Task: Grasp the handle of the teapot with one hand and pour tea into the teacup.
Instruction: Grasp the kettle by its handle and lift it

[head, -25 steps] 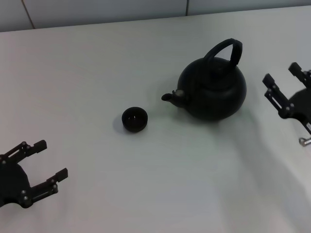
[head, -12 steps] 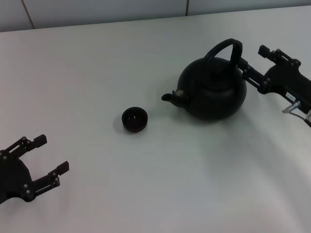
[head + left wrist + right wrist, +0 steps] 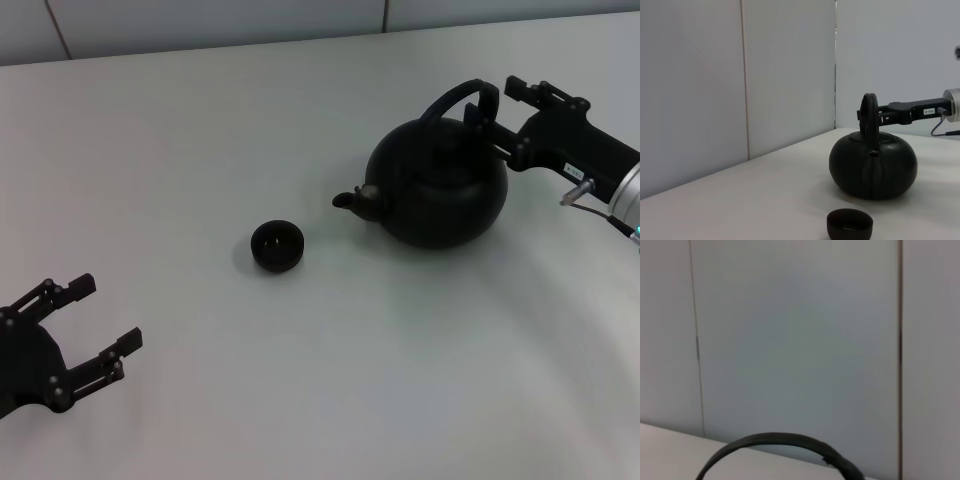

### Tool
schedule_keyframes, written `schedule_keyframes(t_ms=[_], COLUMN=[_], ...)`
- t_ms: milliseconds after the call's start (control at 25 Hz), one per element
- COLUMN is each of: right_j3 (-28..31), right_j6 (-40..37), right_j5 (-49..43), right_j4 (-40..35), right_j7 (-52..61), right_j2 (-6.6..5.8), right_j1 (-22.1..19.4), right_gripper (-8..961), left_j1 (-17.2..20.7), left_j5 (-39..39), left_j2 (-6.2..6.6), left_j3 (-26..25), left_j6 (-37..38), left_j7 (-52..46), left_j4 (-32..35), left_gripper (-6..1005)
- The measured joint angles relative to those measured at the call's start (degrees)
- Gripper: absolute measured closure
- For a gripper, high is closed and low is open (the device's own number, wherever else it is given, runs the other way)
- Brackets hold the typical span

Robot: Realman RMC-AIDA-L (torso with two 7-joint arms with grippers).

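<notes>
Teapot first: from the head view you have the large round matte-black teapot (image 3: 437, 186) standing upright on the plain white table (image 3: 300, 380), its short spout aimed toward the tiny dark handleless teacup (image 3: 277, 246), which sits near it on the robot's left, clearly apart. The thick black arched handle (image 3: 468, 98) rises over the lid, and your right gripper (image 3: 505, 108) reaches in from the right with its fingers spread, one on each side of the arch's right-hand end; whether they touch it you cannot tell. Your left gripper (image 3: 95, 327) is parked low at the near left, fingers spread and holding nothing. In the left wrist view you see the teapot (image 3: 873, 167) spout-on with the handle (image 3: 869, 114) edge-on above it, the right arm coming in level at handle height from behind, and the teacup (image 3: 850, 226) near the camera. The right wrist view gives you only the top curve of the handle (image 3: 785, 444) against a pale panelled wall; that arm's own fingers are out of sight there. Judge this pot heavy, stiff and smooth, likely to swing under a loose pinch: close firmly around the arch near its crown, and pour gently, since the light little cup could skid or tip.
</notes>
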Motion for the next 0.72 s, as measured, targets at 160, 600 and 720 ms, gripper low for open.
schedule_keyframes(t_ms=[160,600,720], right_j3=[-0.59,-1.11,-1.46], right_j6=[0.4,0.79,0.87], right_j5=[-0.04,-0.07,-0.07], right_j4=[-0.32,-0.55,-0.56], right_j7=[0.09,0.14,0.16], right_j2=[-0.01,0.07,-0.01], right_j1=[0.28,0.11,0.37], right_gripper=[364,500,571], left_j1=[0.1,0.22,0.22], left_j5=[0.0,0.01,0.01], left_j2=[-0.03,-0.1,-0.09], left_j3=[-0.1,-0.61,-0.61], left_j6=[0.03,0.4,0.4], left_j7=[-0.06,-0.2,-0.21], left_j4=[-0.02,-0.01,-0.01], left_gripper=[191,191,191])
